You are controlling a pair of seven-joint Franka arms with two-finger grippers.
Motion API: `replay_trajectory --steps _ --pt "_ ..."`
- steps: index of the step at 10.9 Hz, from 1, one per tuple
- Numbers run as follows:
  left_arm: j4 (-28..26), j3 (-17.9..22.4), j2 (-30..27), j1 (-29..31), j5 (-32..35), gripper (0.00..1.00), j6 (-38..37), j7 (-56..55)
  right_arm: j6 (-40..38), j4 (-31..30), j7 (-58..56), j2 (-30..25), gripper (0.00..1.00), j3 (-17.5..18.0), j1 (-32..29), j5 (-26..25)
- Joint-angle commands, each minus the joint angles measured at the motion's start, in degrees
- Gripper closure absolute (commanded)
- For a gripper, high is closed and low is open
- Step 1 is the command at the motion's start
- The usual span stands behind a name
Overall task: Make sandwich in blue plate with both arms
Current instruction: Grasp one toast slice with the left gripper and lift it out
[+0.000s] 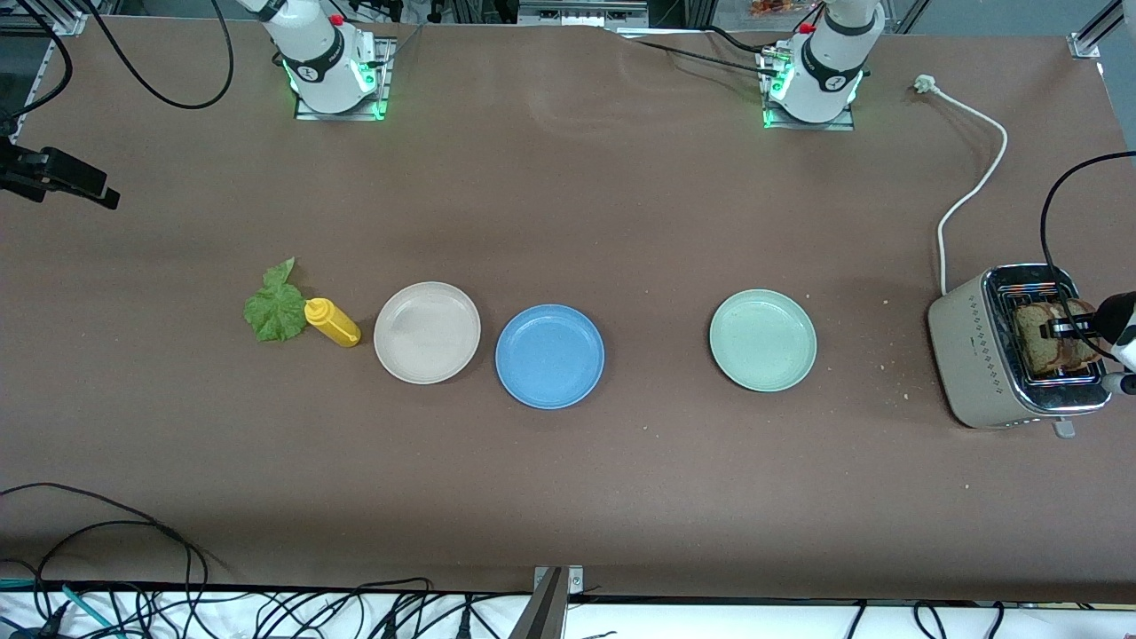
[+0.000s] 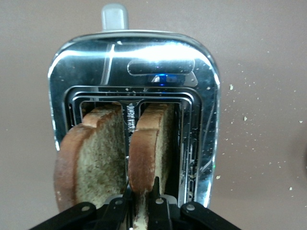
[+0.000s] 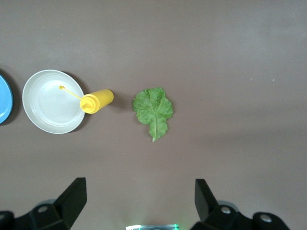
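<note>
Two bread slices [image 2: 96, 158] upright in the toaster [image 1: 981, 355], left claw [image 2: 142, 208] pinching one; right claw [image 3: 139, 196] spread

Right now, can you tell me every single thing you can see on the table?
bread slices: two, brown, standing in the toaster's slots
toaster: one, beige and chrome, at the left arm's end of the table
blue plate: one, blue, mid-table, bare
beige plate: one, beige, beside the blue plate
green plate: one, pale green, between blue plate and toaster
mustard bottle: one, yellow, standing beside the beige plate
lettuce leaf: one, green, near the bottle
left hand: black, shut on one bread slice
right hand: black, open, above the lettuce leaf
</note>
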Motion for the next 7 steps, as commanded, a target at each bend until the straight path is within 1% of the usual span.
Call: replay_trajectory --steps 1,7 --pt "1.1 -0.6 -1.0 1.4 1.2 1.0 -0.7 2.9 -0.9 0.6 -0.1 -0.5 0.0 0.1 -0.2 1.0" --pt "1.2 -0.6 -7.1 1.4 1.7 1.0 -3.1 6.6 -0.9 0.6 0.0 -0.5 0.0 0.1 -0.2 1.0"
